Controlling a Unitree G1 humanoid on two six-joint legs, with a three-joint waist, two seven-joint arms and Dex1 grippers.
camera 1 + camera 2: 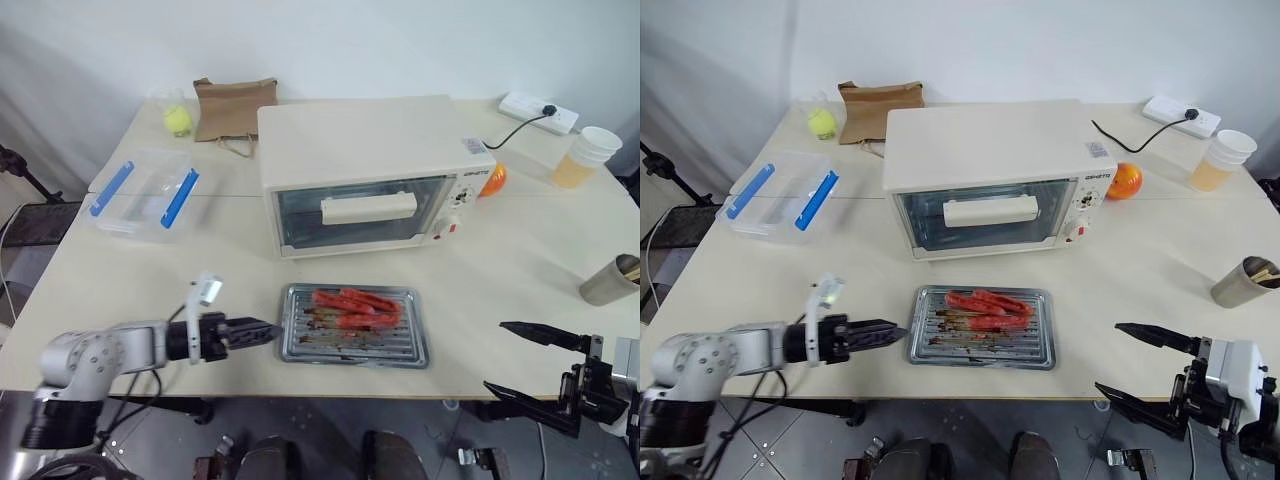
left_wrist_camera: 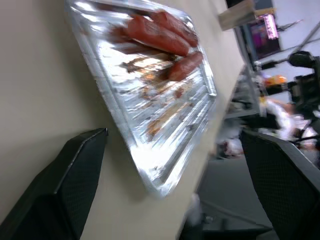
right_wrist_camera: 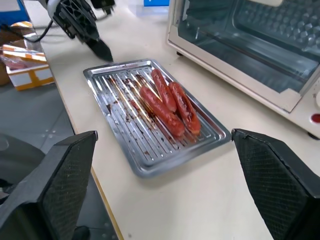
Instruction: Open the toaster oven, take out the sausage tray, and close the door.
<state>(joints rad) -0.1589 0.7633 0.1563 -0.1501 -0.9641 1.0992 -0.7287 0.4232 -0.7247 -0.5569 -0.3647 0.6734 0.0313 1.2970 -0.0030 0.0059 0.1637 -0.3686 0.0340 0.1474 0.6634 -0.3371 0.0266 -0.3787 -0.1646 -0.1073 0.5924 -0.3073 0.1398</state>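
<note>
While both claws hang at the desk's [image 1: 520, 270] front edge, I see neither holding anything. I start with the toaster oven [image 1: 370, 170], a cream-white box with a smooth flat top, set toward the desk's back edge; its door [image 1: 360, 212], clear glass with a cream bar handle, looks shut against the body in the head views. Next in size, the sausage tray [image 1: 355, 325] lies flat near the front edge, directly before the oven: shiny ribbed metal, rectangular with rounded corners, smeared with brown residue, carrying several glossy red sausages [image 1: 357, 303] bunched toward its far side. My left gripper [image 1: 262, 332] sits just beside the tray's left short edge, apart from it, its black textured fingers spread wide in the wrist view. My right gripper [image 1: 520, 362] hovers past the front right corner, well apart from the tray, fingers wide apart too. A clear plastic box [image 1: 145, 190] with blue clips rests near the left edge.
</note>
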